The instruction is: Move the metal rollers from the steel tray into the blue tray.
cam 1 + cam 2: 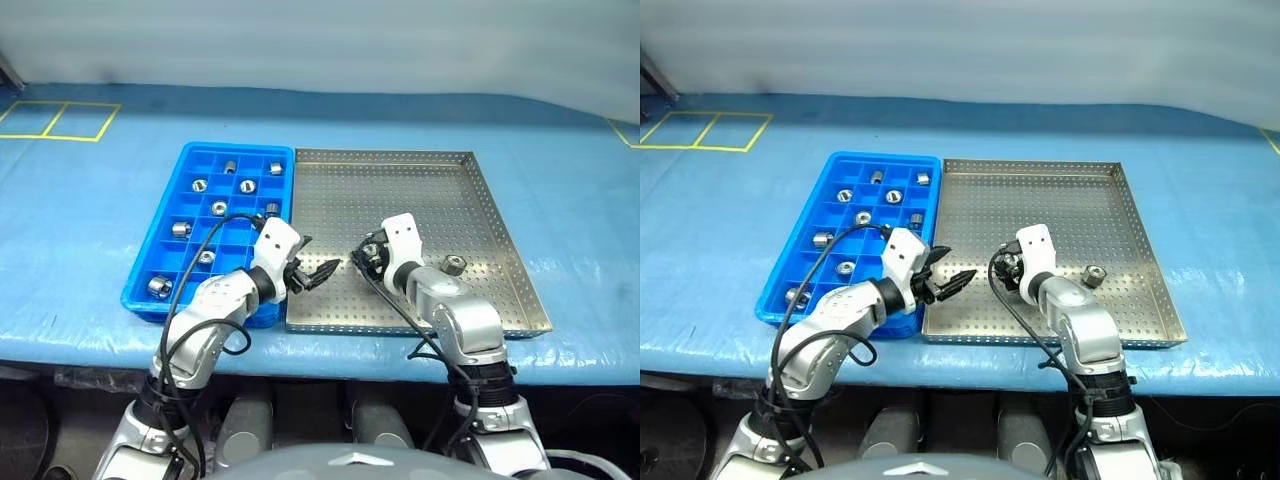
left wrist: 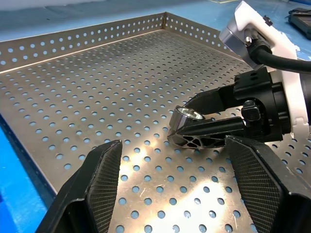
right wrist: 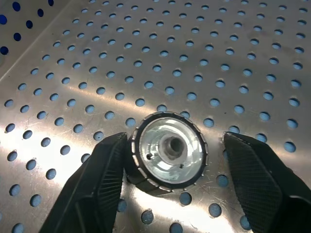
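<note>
The steel tray (image 1: 400,190) lies to the right of the blue tray (image 1: 160,215). Several metal rollers (image 1: 219,208) sit in the blue tray's compartments. My right gripper (image 1: 368,252) is low over the steel tray's near middle, open around one roller (image 3: 167,154) that lies on the perforated floor. One pad (image 3: 104,170) touches that roller; the other pad (image 3: 252,170) stands clear of it. Another roller (image 1: 453,265) rests near the steel tray's right front. My left gripper (image 1: 315,262) hovers open and empty over the steel tray's near left edge, facing the right gripper.
Both trays rest on a blue-covered table whose front edge (image 1: 330,355) runs just before my arms. Yellow tape squares (image 1: 60,120) mark the far left. Black cables (image 1: 200,250) loop from my left wrist over the blue tray's near end.
</note>
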Available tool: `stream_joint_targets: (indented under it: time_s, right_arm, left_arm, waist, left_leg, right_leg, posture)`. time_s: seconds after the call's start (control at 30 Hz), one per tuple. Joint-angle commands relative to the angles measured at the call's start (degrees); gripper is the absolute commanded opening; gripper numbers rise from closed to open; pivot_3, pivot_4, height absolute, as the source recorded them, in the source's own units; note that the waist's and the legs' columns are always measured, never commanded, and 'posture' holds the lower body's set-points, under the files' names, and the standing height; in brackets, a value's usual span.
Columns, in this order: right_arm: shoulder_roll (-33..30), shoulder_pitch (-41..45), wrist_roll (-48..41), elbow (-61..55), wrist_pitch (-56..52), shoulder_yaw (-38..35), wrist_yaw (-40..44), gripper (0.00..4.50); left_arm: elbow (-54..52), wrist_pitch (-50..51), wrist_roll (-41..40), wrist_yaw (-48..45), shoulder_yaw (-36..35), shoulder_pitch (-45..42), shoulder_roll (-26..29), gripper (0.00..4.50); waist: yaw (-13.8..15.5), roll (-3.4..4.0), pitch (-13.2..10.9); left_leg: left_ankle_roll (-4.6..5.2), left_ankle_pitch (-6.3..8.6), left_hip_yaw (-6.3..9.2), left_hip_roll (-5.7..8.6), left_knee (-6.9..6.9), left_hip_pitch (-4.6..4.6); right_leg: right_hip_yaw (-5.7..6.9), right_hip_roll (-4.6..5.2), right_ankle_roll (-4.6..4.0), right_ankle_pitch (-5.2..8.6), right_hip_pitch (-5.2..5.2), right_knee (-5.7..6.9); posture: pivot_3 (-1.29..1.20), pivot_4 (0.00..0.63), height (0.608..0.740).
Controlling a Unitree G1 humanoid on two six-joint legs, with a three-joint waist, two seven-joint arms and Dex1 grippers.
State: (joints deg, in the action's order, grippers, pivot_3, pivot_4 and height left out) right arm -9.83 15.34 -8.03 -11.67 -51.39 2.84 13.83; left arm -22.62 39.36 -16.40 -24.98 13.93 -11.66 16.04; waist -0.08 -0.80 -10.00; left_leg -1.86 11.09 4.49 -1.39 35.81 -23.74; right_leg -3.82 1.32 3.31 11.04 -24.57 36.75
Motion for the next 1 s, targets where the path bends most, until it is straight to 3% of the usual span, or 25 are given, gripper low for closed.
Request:
stream_joint_targets:
  time_s: [0.03,0.1,0.37,0.53,0.67,0.93,1.0]
  right_arm:
    - [0.1,0.6,-0.8,-2.8,1.9,-0.3,0.3,2.19]
    - [-0.1,0.6,-0.9,-3.9,2.6,0.0,0.5,1.82]
    - [-0.3,4.5,-2.6,-7.9,5.1,3.2,4.6,1.82]
    - [2.1,13.1,-1.8,2.2,8.9,7.9,7.7,1.82]
    - [5.5,19.8,-1.3,11.1,13.6,11.1,10.6,1.82]
    - [8.4,24.5,-0.7,19.9,18.6,12.9,13.8,1.82]
    - [11.0,27.7,-1.1,26.9,19.9,13.1,15.3,1.82]
  left_arm:
    - [-2.8,0.1,-0.3,0.4,-1.3,0.7,0.3,3.70]
    - [-3.1,0.3,-0.4,0.5,-1.7,1.0,0.4,3.70]
    - [-6.7,1.4,-0.3,1.8,-6.0,5.0,3.3,3.70]
    - [-8.7,0.6,1.9,11.8,-15.9,7.3,0.2,3.70]
    - [-11.0,0.8,2.7,15.8,-19.5,8.9,-1.0,3.70]
    - [-12.7,1.2,2.5,17.0,-20.0,11.1,-1.3,3.70]
    - [-13.4,1.8,2.8,17.4,-18.7,13.1,-1.7,3.70]
  waist:
    - [0.0,0.00,0.0]
    - [0.0,0.00,0.0]
    - [0.0,0.01,0.0]
    - [0.2,0.00,0.0]
    - [1.8,0.00,0.0]
    - [5.5,-0.01,0.0]
    - [5.7,-0.01,0.0]
  left_leg:
    - [0.00,0.00,0.00,0.00,0.00,0.00]
    - [0.00,0.00,0.00,0.00,0.00,0.00]
    - [0.00,0.00,0.00,-0.02,-0.03,0.02]
    - [0.00,0.00,0.03,-0.06,-0.03,0.06]
    - [0.00,0.00,0.06,-0.06,-0.14,0.08]
    - [-0.02,0.00,0.13,-0.03,-0.35,0.04]
    - [-0.03,0.00,0.12,-0.02,-0.32,0.04]
  right_leg:
    - [0.00,0.00,0.00,0.00,0.00,0.00]
    - [0.00,0.00,0.00,0.00,0.00,0.00]
    - [0.00,-0.01,0.00,0.00,-0.02,0.01]
    - [0.03,-0.05,-0.01,0.00,-0.01,0.03]
    - [0.06,-0.08,-0.06,0.02,-0.02,0.04]
    - [0.10,-0.08,-0.11,0.12,-0.04,-0.05]
    - [0.10,-0.07,-0.10,0.12,-0.04,-0.07]
  posture:
    - [0.20,0.150,0.740]
    - [0.20,0.150,0.740]
    - [0.23,0.150,0.740]
    - [0.29,0.150,0.740]
    - [0.33,0.150,0.740]
    - [0.36,0.150,0.740]
    - [0.40,0.150,0.740]
